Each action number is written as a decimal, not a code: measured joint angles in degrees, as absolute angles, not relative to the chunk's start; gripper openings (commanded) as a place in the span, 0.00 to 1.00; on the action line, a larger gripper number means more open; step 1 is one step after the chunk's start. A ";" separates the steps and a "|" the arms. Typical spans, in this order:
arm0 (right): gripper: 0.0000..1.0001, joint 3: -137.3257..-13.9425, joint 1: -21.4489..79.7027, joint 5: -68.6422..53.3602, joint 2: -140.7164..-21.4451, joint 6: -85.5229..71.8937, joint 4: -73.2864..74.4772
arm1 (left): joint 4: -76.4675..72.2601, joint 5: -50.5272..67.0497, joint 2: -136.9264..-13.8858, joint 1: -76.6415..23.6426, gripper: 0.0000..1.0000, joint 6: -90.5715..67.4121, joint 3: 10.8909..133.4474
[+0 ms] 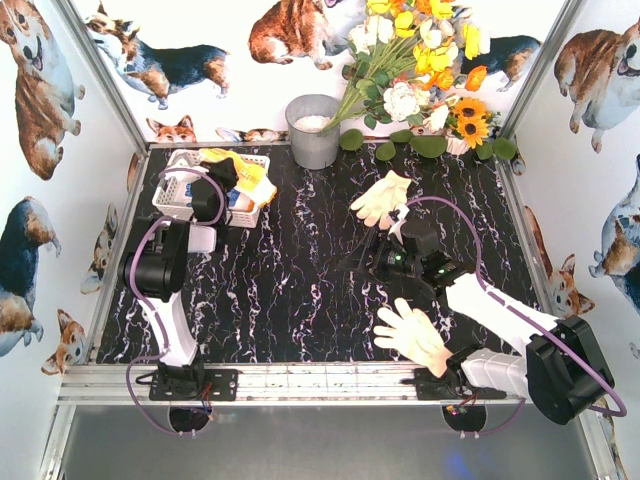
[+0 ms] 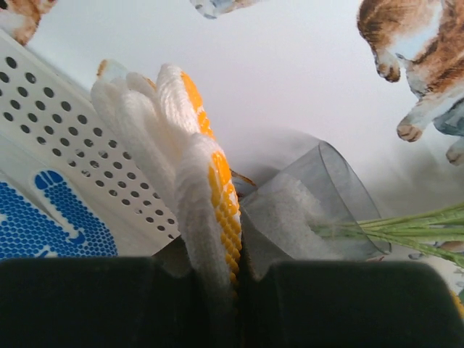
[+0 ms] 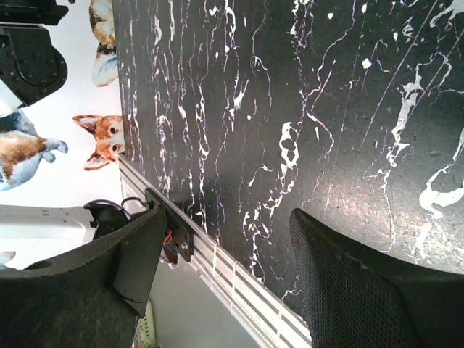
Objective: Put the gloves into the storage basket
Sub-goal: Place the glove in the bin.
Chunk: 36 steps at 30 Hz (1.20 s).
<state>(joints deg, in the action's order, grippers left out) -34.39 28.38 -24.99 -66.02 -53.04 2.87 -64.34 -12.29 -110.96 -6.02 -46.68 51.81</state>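
The left pincer is pressed together on a yellow-and-white glove, pinching it by one end so that the rest stands up out of the grip. From above, this glove hangs over the far right part of the basket, just above its rim; whether it touches the basket cannot be told. Inside the basket, against its perforated wall, lies a blue-patterned glove.

The right pincer is spread, with nothing between its fingers but the black marbled counter. It hangs well to the right of the basket, over the middle of the counter.

Two cream gloves lie outside the basket. One cream glove rests on the counter to the right of the basket, about level with it. The other cream glove lies much nearer the front edge, far to the right of the basket and beside the right arm.

A grey bucket stands just beyond the basket's far right corner, and the flowers lean out further right of it.
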 measured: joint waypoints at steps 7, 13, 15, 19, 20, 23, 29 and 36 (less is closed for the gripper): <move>0.71 -34.39 28.38 -24.99 -66.02 -53.04 2.92 | -65.39 -13.02 -111.28 -4.49 0.00 -45.15 50.68; 0.71 -34.39 28.38 -24.99 -66.02 -53.06 2.92 | -66.48 -12.97 -112.53 -3.51 0.00 -43.66 50.63; 0.71 -34.39 28.38 -24.99 -66.02 -53.06 2.96 | -66.59 -12.88 -113.38 -3.25 0.00 -43.09 50.65; 0.71 -34.39 28.38 -24.86 -64.55 -53.04 3.38 | -66.63 -12.71 -115.50 -2.74 0.00 -41.82 50.98; 0.71 -34.39 28.38 -24.75 -64.03 -53.04 3.36 | -66.61 -12.71 -116.03 -2.59 0.00 -41.56 51.07; 0.71 -34.39 28.38 -24.64 -63.13 -53.04 3.38 | -66.43 -12.73 -116.79 -2.17 0.00 -41.01 51.11; 0.71 -34.39 28.38 -24.10 -62.92 -53.01 4.34 | -66.52 -12.69 -116.99 -1.19 0.00 -39.70 51.44; 0.71 -34.39 28.38 -23.88 -62.70 -53.04 5.02 | -66.04 -11.29 -119.22 -0.21 0.00 -38.24 54.08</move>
<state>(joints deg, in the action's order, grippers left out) -34.39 28.38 -23.88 -62.70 -53.04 5.02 -66.04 -11.29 -119.22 -0.21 -38.24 54.08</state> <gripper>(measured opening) 0.710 0.051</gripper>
